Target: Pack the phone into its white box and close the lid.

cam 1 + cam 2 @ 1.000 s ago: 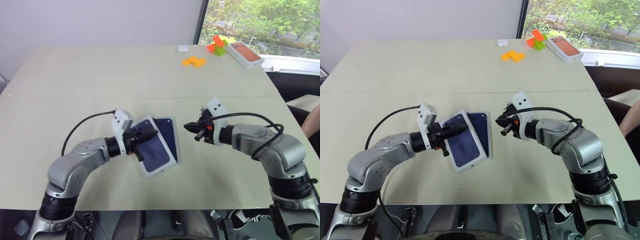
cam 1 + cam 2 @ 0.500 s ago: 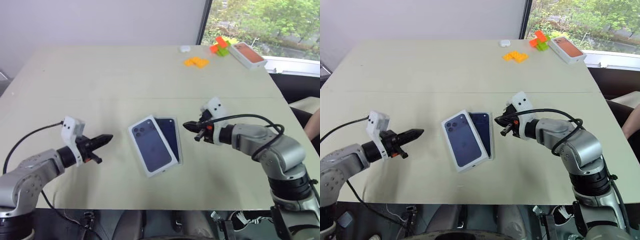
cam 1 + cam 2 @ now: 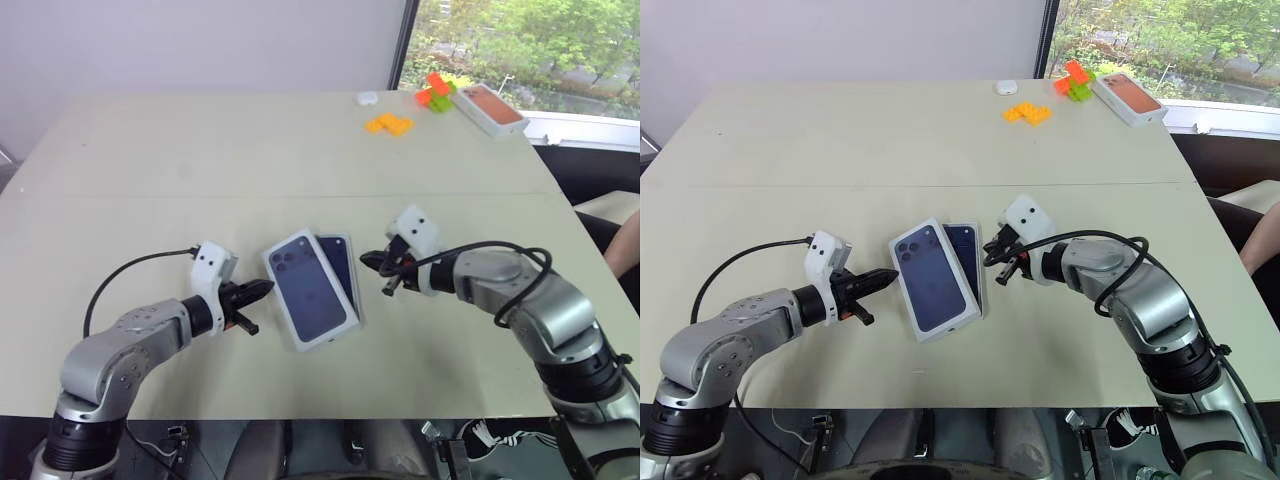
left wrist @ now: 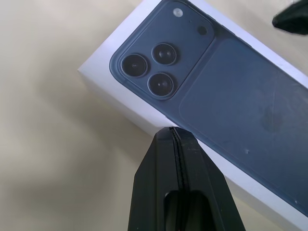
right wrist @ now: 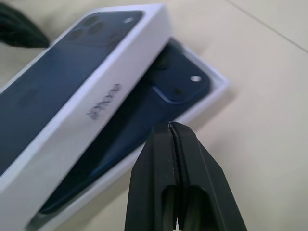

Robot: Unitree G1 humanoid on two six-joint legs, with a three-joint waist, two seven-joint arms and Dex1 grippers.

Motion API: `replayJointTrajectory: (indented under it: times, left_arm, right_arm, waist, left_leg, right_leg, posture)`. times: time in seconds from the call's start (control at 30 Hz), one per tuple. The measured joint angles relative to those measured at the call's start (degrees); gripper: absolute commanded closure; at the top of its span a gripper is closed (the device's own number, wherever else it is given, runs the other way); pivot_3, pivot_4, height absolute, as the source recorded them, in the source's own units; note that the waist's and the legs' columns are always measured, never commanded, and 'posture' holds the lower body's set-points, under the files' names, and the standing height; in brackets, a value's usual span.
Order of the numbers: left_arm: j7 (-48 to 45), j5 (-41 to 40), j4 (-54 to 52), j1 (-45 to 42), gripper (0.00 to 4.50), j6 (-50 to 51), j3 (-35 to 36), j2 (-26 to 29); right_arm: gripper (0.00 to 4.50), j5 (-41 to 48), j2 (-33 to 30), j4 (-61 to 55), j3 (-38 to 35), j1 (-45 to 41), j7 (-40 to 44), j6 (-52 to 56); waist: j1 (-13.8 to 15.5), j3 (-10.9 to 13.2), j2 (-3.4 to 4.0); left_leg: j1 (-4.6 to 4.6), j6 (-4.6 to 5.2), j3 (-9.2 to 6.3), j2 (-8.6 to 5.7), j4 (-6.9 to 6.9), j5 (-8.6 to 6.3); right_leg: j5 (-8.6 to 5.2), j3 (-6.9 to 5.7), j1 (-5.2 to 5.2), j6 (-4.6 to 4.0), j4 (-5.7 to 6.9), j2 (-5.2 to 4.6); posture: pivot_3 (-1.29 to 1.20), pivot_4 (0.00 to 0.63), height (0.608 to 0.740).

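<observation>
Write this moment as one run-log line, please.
phone: in white box | lid: askew, half on | left gripper: shut, beside lid | right gripper: shut, beside box

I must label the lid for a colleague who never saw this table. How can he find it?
Look at the near middle of the beige table, between the two grippers. The lid lies askew over the white box holding the phone; only it bears a printed dark-blue phone.

An office or lab-like room. A plain beige table [image 3: 200, 150] stands by a bare pale wall [image 3: 200, 40]. At upper right, a window [image 3: 520, 45] shows green trees.
</observation>
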Motion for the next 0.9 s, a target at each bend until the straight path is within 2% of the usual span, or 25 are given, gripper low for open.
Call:
replayJointTrajectory:
  times: [0.2,0.67,0.8,0.9]
  left_arm:
    - [1.29,0.86,0.22,-0.92,4.50,0.01,-0.77,-1.43]
    - [2.46,1.48,2.08,-7.75,4.50,-0.28,-1.71,-8.01]
    - [2.22,1.23,2.08,-7.75,4.50,-0.27,-2.24,-8.42]
    - [0.92,-0.50,1.95,-6.05,4.50,-0.10,0.98,-6.19]
  right_arm:
    - [4.44,-2.46,1.92,-0.84,4.86,-0.84,0.28,0.13]
    - [4.44,-3.86,3.27,-0.89,5.63,-1.91,1.02,0.54]
    - [4.44,-4.28,3.04,-1.14,4.64,-1.82,0.87,0.62]
    - [4.44,-4.47,2.98,-1.25,3.62,-1.56,0.72,0.64]
  waist:
    - [-0.10,0.00,0.00]
    - [-0.10,0.00,-0.01]
    - [-0.22,0.00,-0.01]
    - [-0.35,0.00,-0.01]
  left_leg:
    - [0.07,-0.01,0.00,0.00,0.02,0.01]
    - [-0.03,-0.01,-0.01,-0.01,0.02,0.01]
    - [-0.03,-0.02,-0.01,0.00,0.02,0.01]
    - [-0.01,-0.02,-0.01,0.07,0.01,0.01]
  right_leg:
    - [0.00,0.00,0.07,0.00,0.01,0.01]
    - [0.00,-0.01,-0.01,0.00,-0.01,0.01]
    - [0.00,0.00,-0.04,0.00,0.00,0.02]
    - [0.00,0.00,-0.06,-0.01,0.02,0.08]
  posture:
    - [0.00,0.150,0.740]
    - [0.00,0.150,0.740]
    - [0.00,0.150,0.740]
    - [0.00,0.150,0.740]
